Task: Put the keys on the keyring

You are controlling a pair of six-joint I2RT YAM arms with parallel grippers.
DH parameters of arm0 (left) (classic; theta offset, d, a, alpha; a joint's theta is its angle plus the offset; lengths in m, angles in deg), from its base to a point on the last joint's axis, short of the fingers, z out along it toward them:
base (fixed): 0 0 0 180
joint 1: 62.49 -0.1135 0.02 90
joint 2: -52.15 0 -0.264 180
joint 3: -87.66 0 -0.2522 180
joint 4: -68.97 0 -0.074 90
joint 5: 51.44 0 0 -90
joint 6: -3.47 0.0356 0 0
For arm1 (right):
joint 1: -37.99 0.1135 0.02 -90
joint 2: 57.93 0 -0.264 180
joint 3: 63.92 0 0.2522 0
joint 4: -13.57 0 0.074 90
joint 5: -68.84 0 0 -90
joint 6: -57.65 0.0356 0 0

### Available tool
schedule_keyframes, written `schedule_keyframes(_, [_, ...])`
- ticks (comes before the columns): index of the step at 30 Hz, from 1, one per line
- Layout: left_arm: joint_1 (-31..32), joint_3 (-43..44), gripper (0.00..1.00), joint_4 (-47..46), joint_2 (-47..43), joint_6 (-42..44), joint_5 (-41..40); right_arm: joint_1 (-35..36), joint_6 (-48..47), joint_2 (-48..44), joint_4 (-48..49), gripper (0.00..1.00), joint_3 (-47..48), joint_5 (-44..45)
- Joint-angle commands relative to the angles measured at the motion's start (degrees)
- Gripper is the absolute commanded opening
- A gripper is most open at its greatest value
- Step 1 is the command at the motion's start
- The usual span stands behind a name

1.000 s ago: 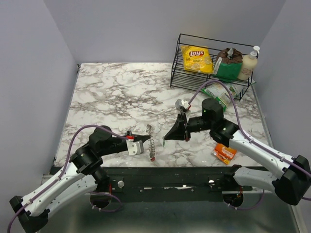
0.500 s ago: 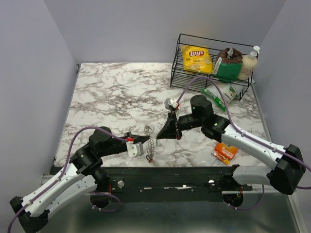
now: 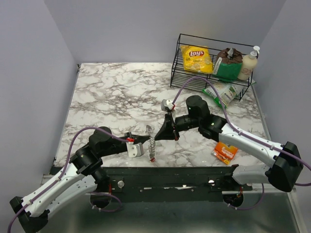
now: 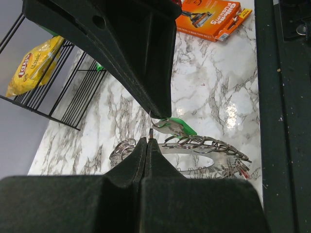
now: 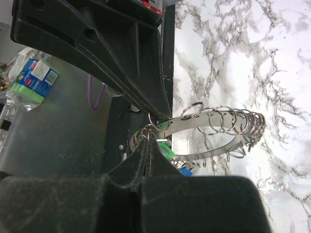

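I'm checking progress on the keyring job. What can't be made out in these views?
- Top view: the keyring hangs edge-on and is too small to show what hangs on it.
- Left wrist view: the right gripper hides whether it grips the green key at its tip.
- Right wrist view: its own fingers cover most of the blue key.

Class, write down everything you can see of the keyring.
The keyring is a large flat grey metal band bent into an open loop, with many small wire rings threaded along it. It hangs edge-on in the air above the front part of the marble table. A green key sits at one end, where the left gripper, jaws shut, seems to pinch it and the shut right gripper meets it.
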Motion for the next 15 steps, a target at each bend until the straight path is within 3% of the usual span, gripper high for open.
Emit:
schedule_keyframes(1, [0.22, 0.36, 0.0, -2.21, -0.1, 0.38, 0.61, 0.88, -0.96, 0.57, -1.1, 0.01, 1.66, 1.88])
schedule_keyframes(15, [0.22, 0.71, 0.0, -2.2, 0.34, -0.06, 1.76, 1.84, -1.05, 0.84, -1.27, 0.01, 2.18, 3.72])
